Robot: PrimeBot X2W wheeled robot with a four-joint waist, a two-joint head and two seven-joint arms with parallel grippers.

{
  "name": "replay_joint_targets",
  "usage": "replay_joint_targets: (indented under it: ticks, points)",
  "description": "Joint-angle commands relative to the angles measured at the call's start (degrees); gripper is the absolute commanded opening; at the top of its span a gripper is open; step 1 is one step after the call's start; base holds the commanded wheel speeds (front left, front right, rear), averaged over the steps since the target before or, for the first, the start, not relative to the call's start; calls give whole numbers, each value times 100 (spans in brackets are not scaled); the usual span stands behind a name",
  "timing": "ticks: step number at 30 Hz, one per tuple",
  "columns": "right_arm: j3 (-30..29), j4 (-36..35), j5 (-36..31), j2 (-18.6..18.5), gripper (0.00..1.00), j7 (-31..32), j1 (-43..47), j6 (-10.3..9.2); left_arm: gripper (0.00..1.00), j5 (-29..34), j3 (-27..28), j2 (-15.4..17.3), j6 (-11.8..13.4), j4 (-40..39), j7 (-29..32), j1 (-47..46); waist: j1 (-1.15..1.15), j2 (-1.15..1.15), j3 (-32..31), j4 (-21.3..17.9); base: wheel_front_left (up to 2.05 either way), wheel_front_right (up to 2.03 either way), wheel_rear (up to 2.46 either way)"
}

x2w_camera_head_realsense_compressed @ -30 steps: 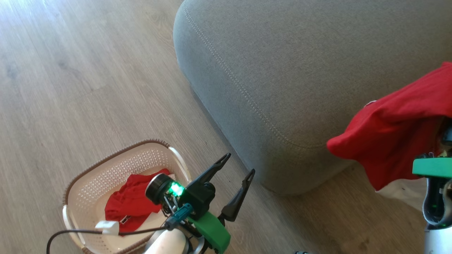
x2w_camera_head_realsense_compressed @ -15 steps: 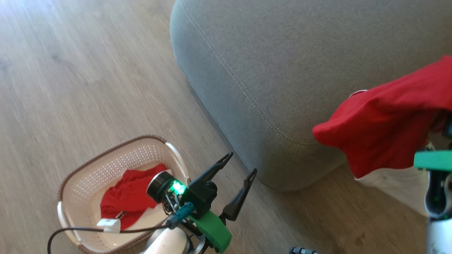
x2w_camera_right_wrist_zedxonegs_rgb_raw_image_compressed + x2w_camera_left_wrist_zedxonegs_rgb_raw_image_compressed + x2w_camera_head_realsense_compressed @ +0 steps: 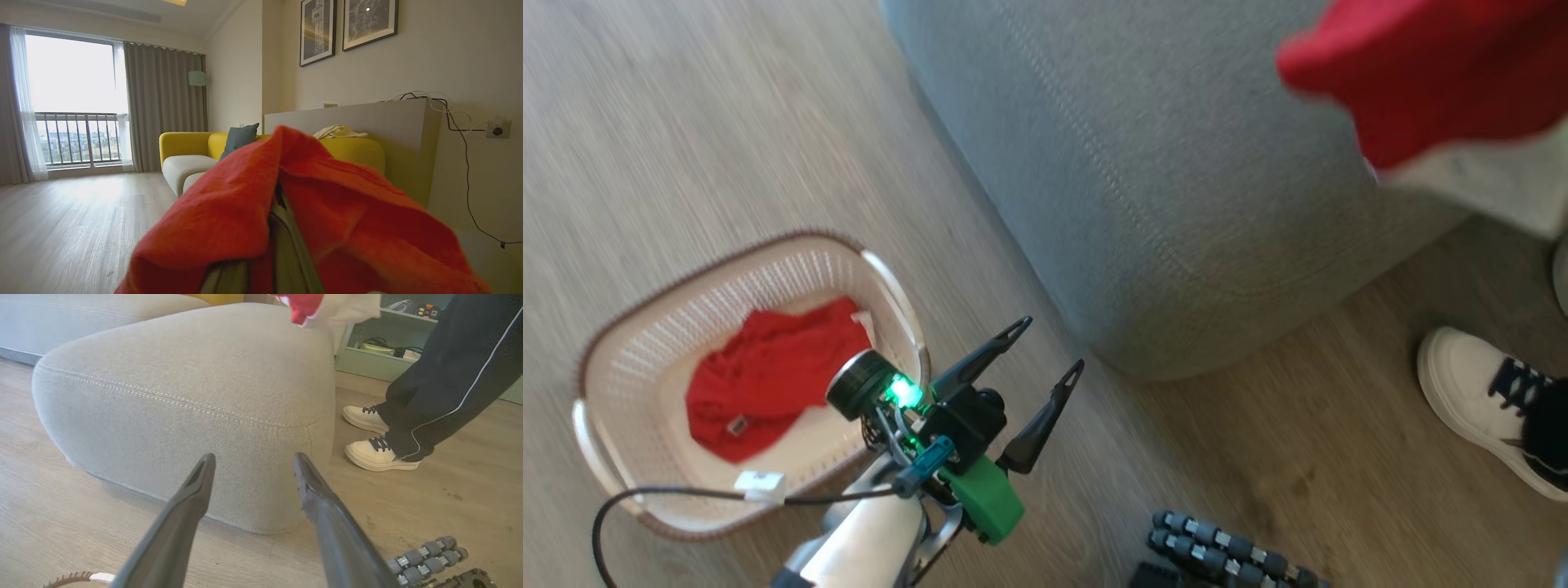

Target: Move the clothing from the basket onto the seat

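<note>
Near the corner of the seat (image 3: 1176, 204), the left fingers (image 3: 984, 355) hung spread and empty beside the basket (image 3: 882, 269), which sat on the floor (image 3: 686, 122) with red clothing (image 3: 760, 384) inside. Farther off, above the seat, the right fingers (image 3: 286, 253) pinched a second red garment (image 3: 1421, 73), draped over them.

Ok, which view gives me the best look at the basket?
The head view: the basket shows almost whole from above, slightly blurred, with a red garment lying inside. The left wrist view catches a sliver of its brown rim at the bottom edge.
</note>
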Motion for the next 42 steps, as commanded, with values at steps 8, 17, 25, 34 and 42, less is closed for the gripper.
replay_joint_targets:
  ticks: [8, 17, 25, 34, 42]
  points:
    - [187, 1022, 440, -907, 0, -36, -1641, 40, 100, 86, 18, 210, -62, -159, -28, -491, -1, 0, 908, 432, 0, 0, 0]
    - [319, 2283, 93, -1388, 0, -36, -3008, 40, 100, 81, 70, 324, -44, -254, -28, -629, -1, 0, 1371, 797, 0, 0, 0]
    - [487, 3710, -150, -1297, 0, -36, -3733, 40, 100, 51, 142, 343, -3, -231, -28, -692, -1, 0, 1637, 1017, 0, 0, 0]
    - [823, 5489, -352, -1235, 0, 136, -4027, 40, 100, 60, 116, 299, 0, -296, -28, -736, -1, 0, 1835, 1161, 0, 0, 0]
    - [943, 5874, -305, -1235, 0, 732, -3859, 40, 100, 63, 154, 330, 45, -317, -28, -711, -1, 0, 1921, 1230, 0, 0, 0]
